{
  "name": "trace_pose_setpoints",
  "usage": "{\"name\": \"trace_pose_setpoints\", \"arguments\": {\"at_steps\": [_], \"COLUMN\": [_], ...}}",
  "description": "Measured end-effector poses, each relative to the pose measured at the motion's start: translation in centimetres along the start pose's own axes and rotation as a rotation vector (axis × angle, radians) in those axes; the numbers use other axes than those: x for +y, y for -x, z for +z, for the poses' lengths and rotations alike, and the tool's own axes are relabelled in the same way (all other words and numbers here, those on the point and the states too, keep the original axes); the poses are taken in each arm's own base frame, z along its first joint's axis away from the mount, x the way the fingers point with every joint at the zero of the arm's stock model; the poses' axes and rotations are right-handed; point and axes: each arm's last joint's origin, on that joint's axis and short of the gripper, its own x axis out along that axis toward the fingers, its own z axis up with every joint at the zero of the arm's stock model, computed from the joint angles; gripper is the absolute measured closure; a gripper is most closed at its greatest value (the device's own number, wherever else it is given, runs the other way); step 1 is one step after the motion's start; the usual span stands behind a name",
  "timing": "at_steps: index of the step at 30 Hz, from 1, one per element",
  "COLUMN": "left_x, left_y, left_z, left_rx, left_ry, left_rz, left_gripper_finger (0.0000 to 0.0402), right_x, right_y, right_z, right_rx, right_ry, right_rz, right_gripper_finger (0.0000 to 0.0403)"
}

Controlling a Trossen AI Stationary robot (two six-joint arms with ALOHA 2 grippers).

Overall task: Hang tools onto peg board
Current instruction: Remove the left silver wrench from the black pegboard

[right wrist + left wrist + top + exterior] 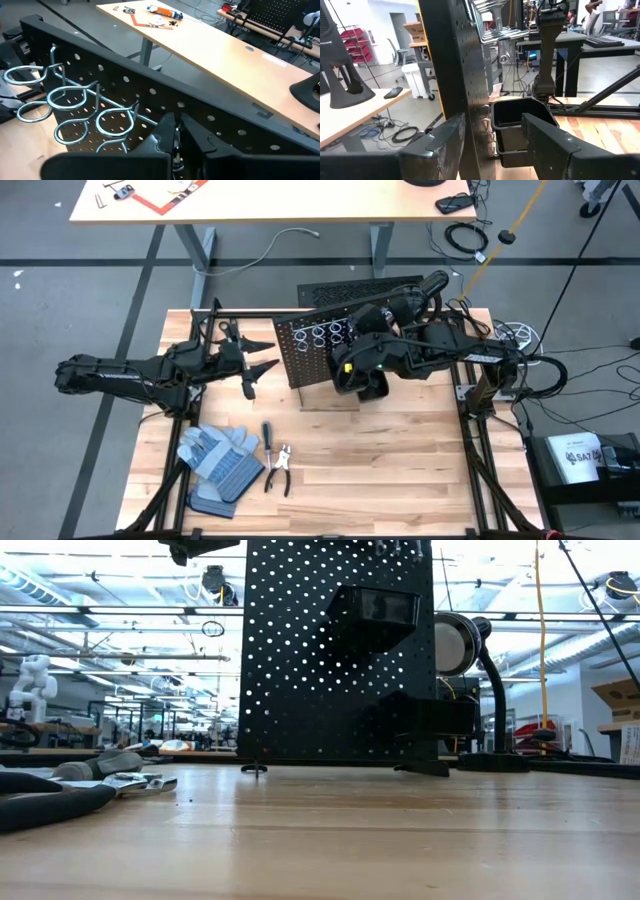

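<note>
Right gripper (pixel 176 137): fingers pinched together, holding a metal ring holder, above the ring holders (pixel 75 107).
Left gripper (pixel 492 137): jaws wide, beside the peg board (pixel 452 75) edge; hold it steady.
Advice: centre over a ring before lowering.

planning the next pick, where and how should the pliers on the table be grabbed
Probably grip the pliers across both dark handles near the middle, coming straight down from above. They lie flat on the table with the silver jaws pointing away from the front edge, handles slightly spread. The screwdriver and gloves lie close on one side, so set the pincer fingers along that gap carefully.
</note>
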Motion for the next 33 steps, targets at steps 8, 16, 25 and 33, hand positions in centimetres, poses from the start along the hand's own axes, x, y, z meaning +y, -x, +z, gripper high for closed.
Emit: {"name": "trace_pose_setpoints", "arguments": {"at_steps": [8, 16, 25, 33], "left_x": [0.0, 0.0, -0.1, -0.1], "left_y": [0.0, 0.0, 0.0, 0.0], "left_z": [0.0, -0.2, -0.3, -0.3], "left_rx": [0.001, 0.021, 0.030, 0.030], "left_ry": [0.005, 0.019, 0.018, 0.040], "left_rz": [-0.001, -0.008, -0.009, -0.010], "left_gripper_finger": [0.0196, 0.0196, 0.0196, 0.0196], "right_x": [1.0, 1.2, 0.2, -1.0], "right_y": [0.9, 1.4, 3.4, 5.8], "right_z": [0.7, 1.2, 2.3, 3.9], "right_rx": [-0.071, -0.125, -0.203, -0.304], "right_ry": [0.022, 0.037, 0.048, 0.075], "right_rz": [0.060, 0.051, 0.045, 0.060], "right_gripper_finger": [0.0400, 0.0401, 0.0402, 0.0403]}}
